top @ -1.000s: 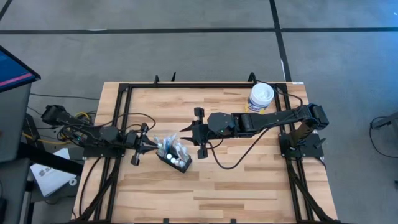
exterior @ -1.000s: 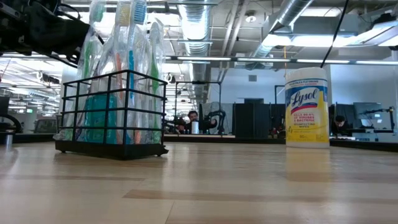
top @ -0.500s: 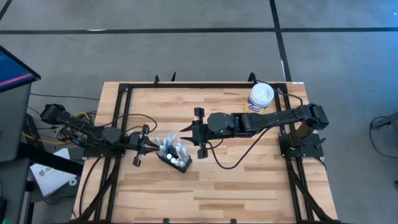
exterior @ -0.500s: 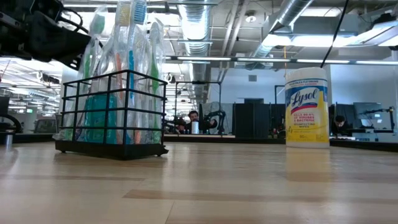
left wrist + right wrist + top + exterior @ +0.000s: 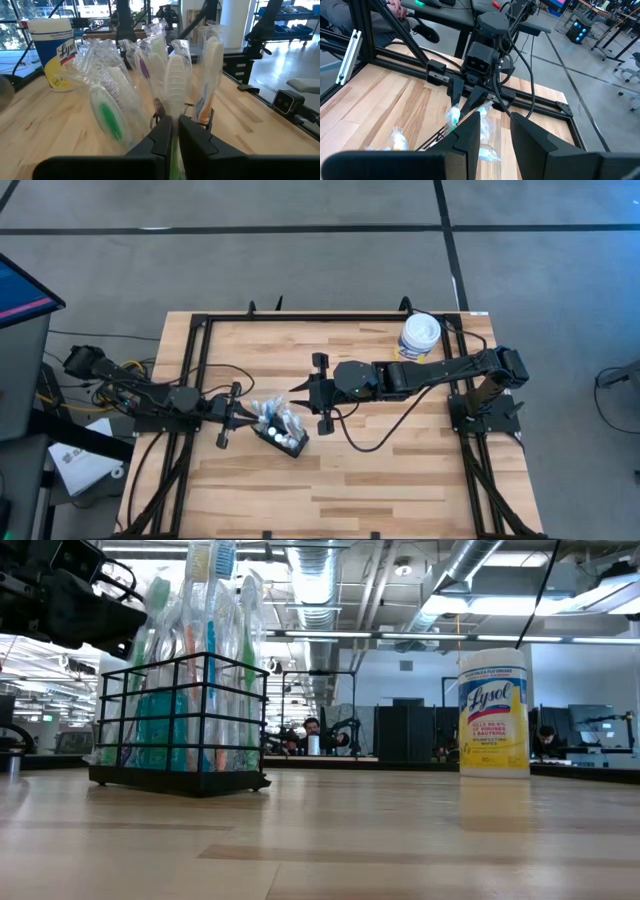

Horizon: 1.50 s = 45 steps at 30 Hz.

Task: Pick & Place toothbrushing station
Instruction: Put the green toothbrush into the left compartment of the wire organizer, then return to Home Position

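Note:
The toothbrushing station (image 5: 283, 433) is a black wire holder (image 5: 180, 725) standing on the wooden table left of centre, filled with plastic-wrapped toothbrushes (image 5: 150, 65). My left gripper (image 5: 247, 418) reaches level into it from the table's left and is shut on one wrapped toothbrush (image 5: 175, 87) with a white head. The right wrist view shows the left gripper (image 5: 457, 109) at the bundle. My right gripper (image 5: 298, 392) hangs open above the table just right of the station, its fingers (image 5: 470, 135) around nothing. My left gripper pinches a wrapped toothbrush between its two fingers (image 5: 162, 137), on the green stem (image 5: 174, 152) just below the white head. The fingers come level from the table's left and lie across the brush. The brush stands roughly upright, its lower end in the station.
A yellow Lysol canister (image 5: 420, 335) with a white lid stands at the table's far right corner (image 5: 493, 712). Black frame rails (image 5: 200, 370) run along the table's left, right and far sides. Bare wood lies near the front edge.
My left gripper has crept toward the table's right and slightly down, closer against the station. The green toothbrush head beside it has sunk lower among the brushes in the low view. The station has stayed where it was.

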Each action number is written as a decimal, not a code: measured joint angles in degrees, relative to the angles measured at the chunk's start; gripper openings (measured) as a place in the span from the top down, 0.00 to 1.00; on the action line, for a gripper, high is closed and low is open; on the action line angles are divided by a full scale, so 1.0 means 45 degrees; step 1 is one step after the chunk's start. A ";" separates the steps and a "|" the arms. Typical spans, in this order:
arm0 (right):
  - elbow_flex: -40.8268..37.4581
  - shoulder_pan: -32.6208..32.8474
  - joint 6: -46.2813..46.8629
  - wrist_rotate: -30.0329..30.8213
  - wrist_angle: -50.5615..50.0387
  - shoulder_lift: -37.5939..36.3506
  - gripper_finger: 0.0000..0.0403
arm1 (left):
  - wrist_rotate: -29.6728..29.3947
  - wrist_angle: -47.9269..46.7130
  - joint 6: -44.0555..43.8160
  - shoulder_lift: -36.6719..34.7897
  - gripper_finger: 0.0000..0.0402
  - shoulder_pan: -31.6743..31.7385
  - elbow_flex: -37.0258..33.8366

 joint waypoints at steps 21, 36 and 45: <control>0.0000 0.0000 -0.0001 0.0000 -0.0005 0.0000 0.76 | 0.0140 0.0493 -0.0005 -0.0015 0.63 0.0000 0.0000; 0.0000 0.0000 -0.0001 0.0000 -0.0005 0.0000 0.76 | 0.0135 0.1630 0.0753 -0.0024 0.59 0.0000 0.0000; 0.0000 -0.0036 -0.0088 0.0005 -0.0010 0.0000 0.76 | 0.0130 0.3687 0.1700 -0.0028 0.59 0.0000 0.0000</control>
